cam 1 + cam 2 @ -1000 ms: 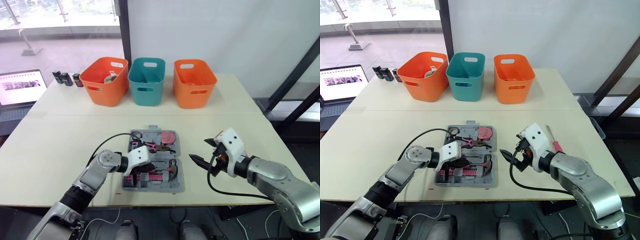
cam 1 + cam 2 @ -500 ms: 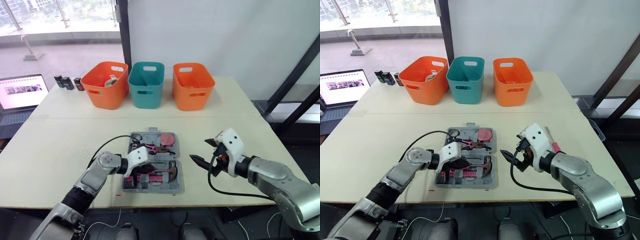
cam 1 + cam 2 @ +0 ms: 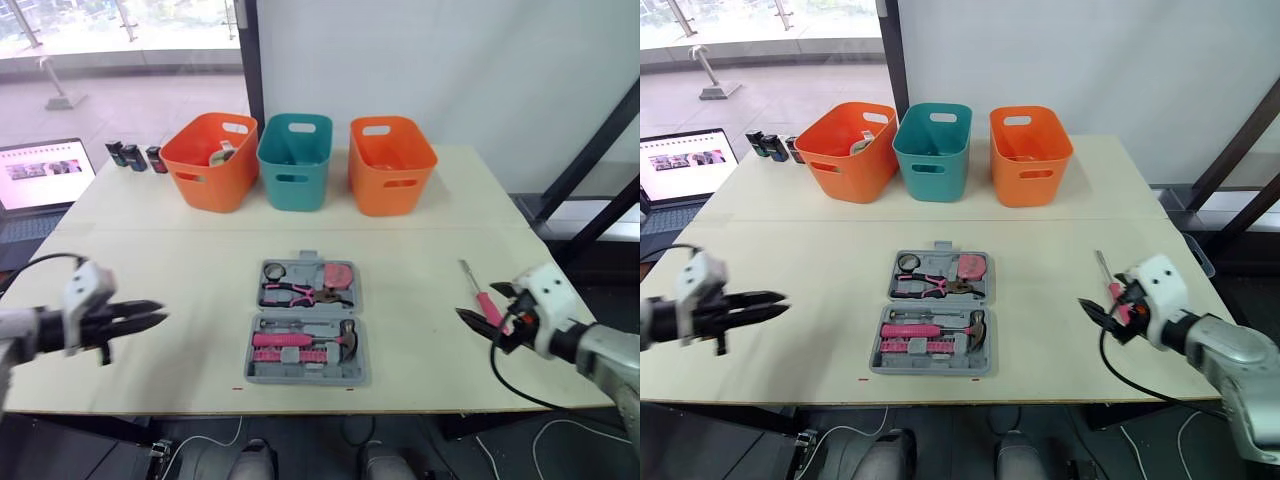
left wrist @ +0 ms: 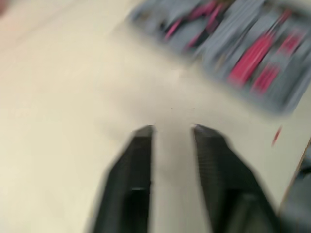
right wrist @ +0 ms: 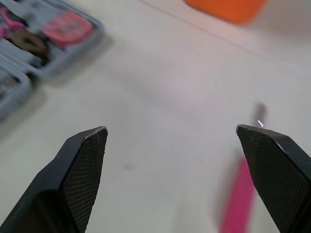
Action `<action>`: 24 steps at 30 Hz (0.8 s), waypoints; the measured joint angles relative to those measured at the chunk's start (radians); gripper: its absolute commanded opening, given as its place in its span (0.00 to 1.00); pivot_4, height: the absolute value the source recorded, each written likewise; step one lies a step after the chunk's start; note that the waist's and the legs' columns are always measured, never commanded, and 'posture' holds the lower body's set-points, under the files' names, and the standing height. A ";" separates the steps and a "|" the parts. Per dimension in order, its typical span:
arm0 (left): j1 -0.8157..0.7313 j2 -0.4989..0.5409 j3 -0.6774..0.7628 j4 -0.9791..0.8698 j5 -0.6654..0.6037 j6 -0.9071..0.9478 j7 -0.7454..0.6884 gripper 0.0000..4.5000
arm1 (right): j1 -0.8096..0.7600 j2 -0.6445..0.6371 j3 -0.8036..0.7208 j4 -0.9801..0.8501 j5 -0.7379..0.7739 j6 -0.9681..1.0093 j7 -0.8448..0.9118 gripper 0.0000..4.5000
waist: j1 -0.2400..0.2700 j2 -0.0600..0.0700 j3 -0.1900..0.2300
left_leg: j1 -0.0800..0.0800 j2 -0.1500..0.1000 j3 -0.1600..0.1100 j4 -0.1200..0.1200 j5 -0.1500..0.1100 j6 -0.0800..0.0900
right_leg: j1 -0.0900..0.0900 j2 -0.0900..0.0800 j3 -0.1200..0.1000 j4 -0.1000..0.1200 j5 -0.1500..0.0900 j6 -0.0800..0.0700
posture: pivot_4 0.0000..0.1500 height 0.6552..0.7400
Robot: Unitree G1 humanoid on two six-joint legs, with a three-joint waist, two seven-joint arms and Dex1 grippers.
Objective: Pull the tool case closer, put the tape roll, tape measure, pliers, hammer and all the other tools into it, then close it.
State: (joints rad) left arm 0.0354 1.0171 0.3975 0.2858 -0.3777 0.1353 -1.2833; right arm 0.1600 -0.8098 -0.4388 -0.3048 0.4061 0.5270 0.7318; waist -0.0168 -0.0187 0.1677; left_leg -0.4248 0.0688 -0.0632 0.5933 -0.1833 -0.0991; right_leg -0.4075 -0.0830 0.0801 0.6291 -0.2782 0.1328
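soft daylight from the windows [image 3: 120,40]; left wrist view motion-blurred, tool case [image 4: 233,53] smeared.

You have bare worktop [image 3: 190,270] on both sides of the open case [image 3: 304,379]. The stretch between it and the left claw [image 3: 160,311] is wide, and nothing lies on it. The stretch toward the right claw [image 3: 478,322] is narrower, and there a screwdriver [image 3: 472,283] lies just beside the spread fingers. A row of baskets [image 3: 293,165] walls off the far side, well apart from the case. In front of the case, little worktop is left before the near edge.
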 measured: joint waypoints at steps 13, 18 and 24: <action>0.124 -0.009 0.099 0.342 0.062 -0.282 0.063 0.99 | 0.148 -0.058 -0.105 0.167 -0.088 -0.083 0.054 1.00 | -0.020 -0.002 0.001 | 0.000 0.000 0.005 -0.002 -0.002 -0.003 | -0.001 -0.004 0.000 -0.003 0.001 -0.002 | 1.00 1.00; 0.128 -0.051 0.088 0.307 0.061 -0.279 0.069 0.99 | 0.130 -0.041 -0.088 0.118 -0.075 -0.002 0.026 1.00 | -0.023 -0.003 0.000 | 0.000 0.000 0.004 -0.001 -0.002 -0.004 | -0.001 -0.004 0.000 -0.003 0.001 -0.002 | 1.00 1.00; 0.148 -0.121 0.036 -0.025 -0.013 -0.146 0.066 0.99 | -0.020 0.000 -0.009 -0.011 -0.049 0.209 -0.103 1.00 | -0.025 -0.002 0.000 | 0.000 0.000 0.005 -0.001 0.000 -0.001 | 0.003 -0.004 0.000 -0.002 0.002 -0.003 | 1.00 1.00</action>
State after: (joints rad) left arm 0.1835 0.8960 0.4331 0.2607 -0.3909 -0.0105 -1.2169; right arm 0.1395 -0.8103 -0.4480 -0.3158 0.3573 0.7358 0.6292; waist -0.0415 -0.0211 0.1682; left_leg -0.4253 0.0686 -0.0585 0.5921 -0.1837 -0.1002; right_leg -0.4048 -0.0871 0.0806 0.6269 -0.2765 0.1303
